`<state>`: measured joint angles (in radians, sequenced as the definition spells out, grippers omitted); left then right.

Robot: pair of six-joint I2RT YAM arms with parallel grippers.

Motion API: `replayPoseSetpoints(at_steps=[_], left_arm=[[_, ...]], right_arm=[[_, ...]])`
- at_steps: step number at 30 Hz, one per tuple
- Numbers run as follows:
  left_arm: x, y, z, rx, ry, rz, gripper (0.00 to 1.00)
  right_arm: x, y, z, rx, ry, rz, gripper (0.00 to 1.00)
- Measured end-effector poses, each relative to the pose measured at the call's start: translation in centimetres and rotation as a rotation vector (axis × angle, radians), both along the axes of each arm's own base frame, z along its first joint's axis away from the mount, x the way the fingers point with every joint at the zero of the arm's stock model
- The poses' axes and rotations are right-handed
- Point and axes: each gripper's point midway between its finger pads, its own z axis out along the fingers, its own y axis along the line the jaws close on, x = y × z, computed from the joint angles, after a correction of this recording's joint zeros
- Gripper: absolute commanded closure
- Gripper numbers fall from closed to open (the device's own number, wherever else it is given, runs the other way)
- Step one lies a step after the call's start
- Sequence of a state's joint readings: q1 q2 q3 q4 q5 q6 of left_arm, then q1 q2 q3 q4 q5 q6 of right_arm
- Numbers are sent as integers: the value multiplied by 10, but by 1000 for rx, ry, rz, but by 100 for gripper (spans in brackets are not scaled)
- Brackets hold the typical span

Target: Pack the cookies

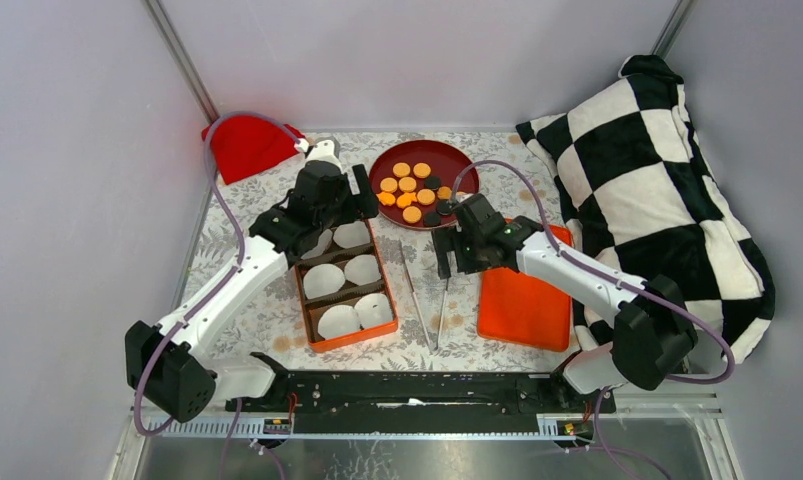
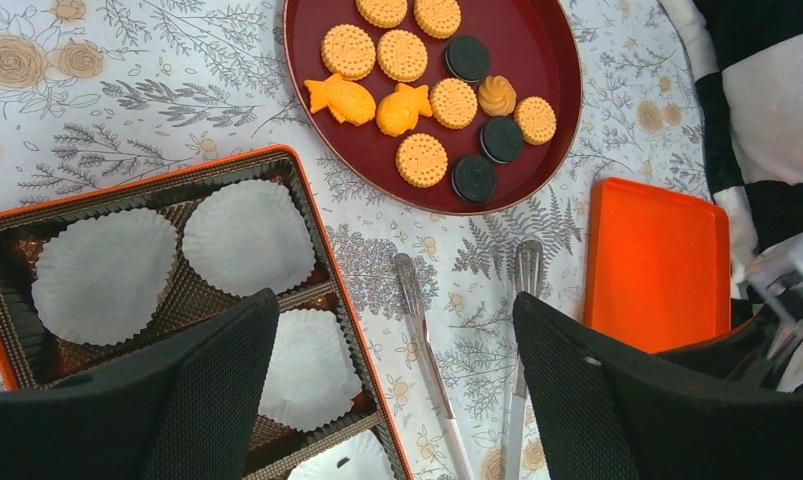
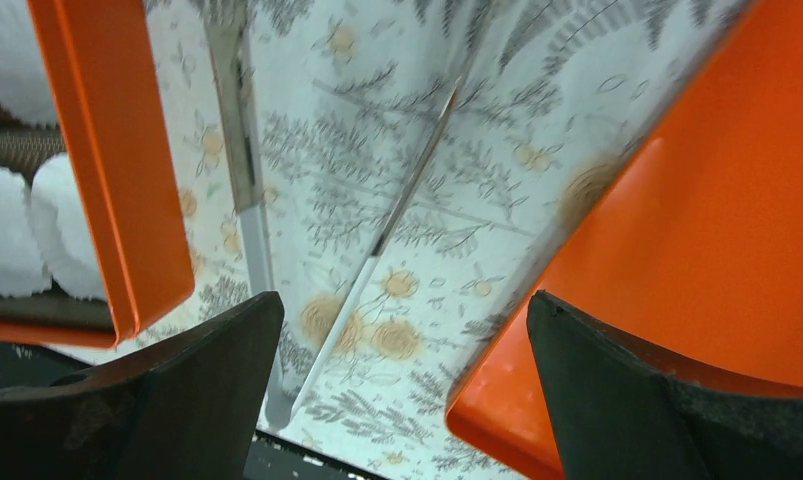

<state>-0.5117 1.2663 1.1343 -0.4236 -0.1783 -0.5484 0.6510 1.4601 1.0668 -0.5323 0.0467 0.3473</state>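
right tool (image 3: 402, 320) gapes wide, empty, over the tongs (image 3: 237, 140) on the worktop; left tool (image 2: 397, 310) is equally wide and empty. lower the right squarely astride both tong arms, clear of the lid (image 3: 677, 250). cookies (image 2: 403, 55) sit on the plate (image 2: 547, 60), none in the box (image 1: 357, 339).

Table (image 1: 267, 315): white cloth, grey leaf and pale rose print.
Far centre: dark red round plate (image 1: 445, 157).
Far left corner: red fan-shaped object (image 1: 247, 145).
Left of centre: orange box (image 1: 304, 305), long axis near-to-far.
Right of centre: flat orange lid (image 1: 522, 300), well apart from box.
Between box and lid: metal tongs (image 1: 415, 290), legs splayed toward far side.
Right edge: black-and-white checked cushion (image 1: 657, 180), just beside lid.
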Motion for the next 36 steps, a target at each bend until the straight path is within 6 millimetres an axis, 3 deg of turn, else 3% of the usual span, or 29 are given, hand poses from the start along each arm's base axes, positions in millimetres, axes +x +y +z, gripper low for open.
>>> replayPoseSetpoints(at_steps=[4, 15, 19, 23, 27, 32, 36], left_arm=[[-2, 0, 4, -8, -7, -6, 9], [-18, 8, 17, -35, -43, -9, 8], [-27, 13, 9, -27, -28, -7, 8], [-30, 14, 3, -20, -13, -8, 8], [-31, 14, 4, -27, -14, -6, 8], [-39, 19, 9, -37, -27, -4, 8], [-45, 22, 17, -50, -52, -3, 7]], right_arm=[[-15, 5, -2, 4, 16, 18, 0], [-9, 7, 14, 13, -35, -2, 0], [-26, 26, 10, 11, -25, 50, 0], [-68, 59, -6, 3, 24, 159, 0], [-95, 72, -30, -38, 84, 207, 0], [-108, 70, -63, -118, 149, 187, 0], [-103, 62, -72, -168, 141, 143, 0]])
